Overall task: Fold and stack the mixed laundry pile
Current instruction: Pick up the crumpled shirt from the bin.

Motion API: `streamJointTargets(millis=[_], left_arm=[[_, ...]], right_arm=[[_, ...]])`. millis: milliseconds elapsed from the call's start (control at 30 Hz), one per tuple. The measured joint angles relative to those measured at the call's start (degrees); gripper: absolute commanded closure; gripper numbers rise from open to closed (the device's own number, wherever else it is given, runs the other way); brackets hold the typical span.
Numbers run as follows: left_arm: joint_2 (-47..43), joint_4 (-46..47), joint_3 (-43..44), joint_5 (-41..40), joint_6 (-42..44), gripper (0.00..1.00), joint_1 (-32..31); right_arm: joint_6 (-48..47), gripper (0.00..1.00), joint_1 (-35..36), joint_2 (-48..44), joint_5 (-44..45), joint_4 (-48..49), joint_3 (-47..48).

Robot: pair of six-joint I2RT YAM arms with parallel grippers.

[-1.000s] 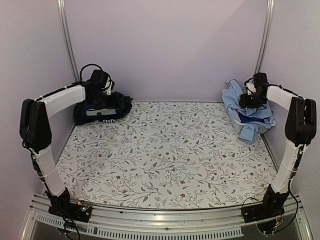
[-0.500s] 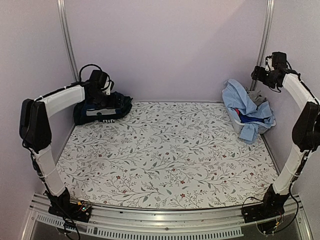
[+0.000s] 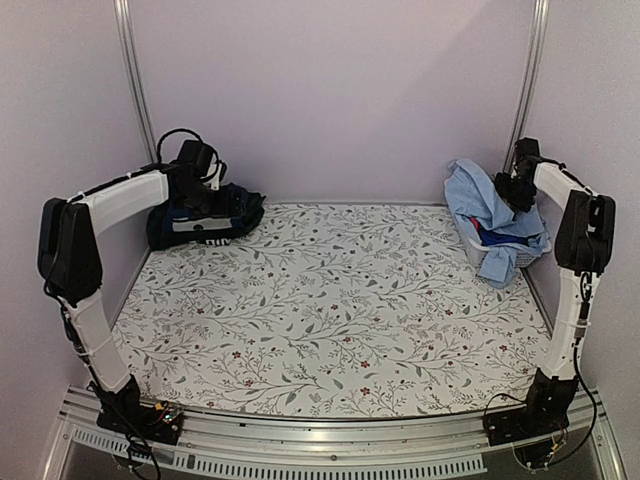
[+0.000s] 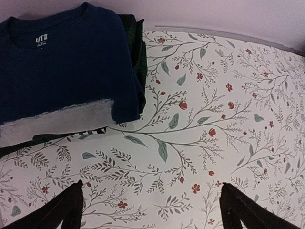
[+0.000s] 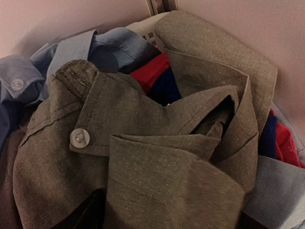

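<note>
My left tool [image 4: 151,184] released, fingers wide over the floral counter [image 4: 214,95], folded navy T-shirt [image 4: 62,62] ahead-left against the back wall [image 4: 214,14], open room to its right, my right tool [image 5: 167,210] spread on the grey shirt [image 5: 157,143] in the basket [image 5: 153,34], lowered since half a second ago.

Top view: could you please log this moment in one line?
left hand: open by navy tee | right hand: over grey shirt, grip unclear

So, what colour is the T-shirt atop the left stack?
Navy blue T-shirt; clearest in left wrist view.
</note>
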Motion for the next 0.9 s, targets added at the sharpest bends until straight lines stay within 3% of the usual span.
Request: streamJointTargets(millis=[33,100,133,400,667,900], left_arm=[[-0.2,-0.1,0.0,0.0,0.0,0.0,0.1],[-0.6,-0.2,0.0,0.0,0.1,0.0,0.1],[-0.8,-0.2,0.0,0.0,0.1,0.0,0.2],[-1.1,-0.2,0.3,0.2,0.9,0.0,0.4],[-1.1,-0.3,2.4,1.7,1.0,0.0,0.5],[-1.1,-0.2,2.8,1.9,1.0,0.0,0.5]], right_arm=[[-0.1,0.75,0.0,1.3,0.1,-0.7,0.7],[-0.2,0.95,-0.2,3.0,-0.5,-1.6,2.2],[-0.2,1.0,-0.2,3.1,-0.8,-2.0,2.7],[0.9,1.0,-0.7,-3.2,-3.7,-0.4,4.7],[-0.3,1.0,-0.7,-17.6,-3.2,9.1,5.5],[-1.6,1.0,-0.8,-20.3,-6.8,17.9,7.4]])
